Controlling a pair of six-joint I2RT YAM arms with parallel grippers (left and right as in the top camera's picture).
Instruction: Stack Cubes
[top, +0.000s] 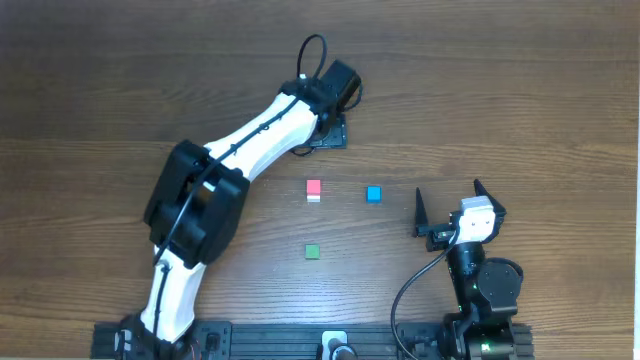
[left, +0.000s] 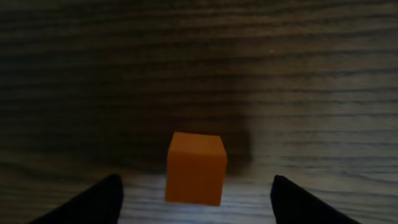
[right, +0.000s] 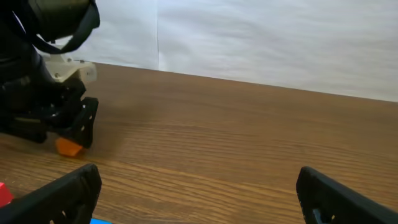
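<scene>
An orange cube (left: 196, 168) sits on the wood table between the fingers of my left gripper (left: 196, 178), which is open, with a gap on each side of the cube. The right wrist view shows the same orange cube (right: 68, 147) under the left gripper (right: 69, 127). In the top view, the left gripper (top: 328, 133) is at the far middle of the table. A pink cube (top: 314, 187) rests on a white one (top: 314, 199). A blue cube (top: 373, 194) and a green cube (top: 312, 252) lie nearby. My right gripper (top: 447, 197) stands open and empty near the front right.
The wood table (top: 520, 100) stretches bare to the far right and the far left. A white wall (right: 261, 37) rises behind the table's far edge. The left arm's white links (top: 200, 200) cross the table's left half.
</scene>
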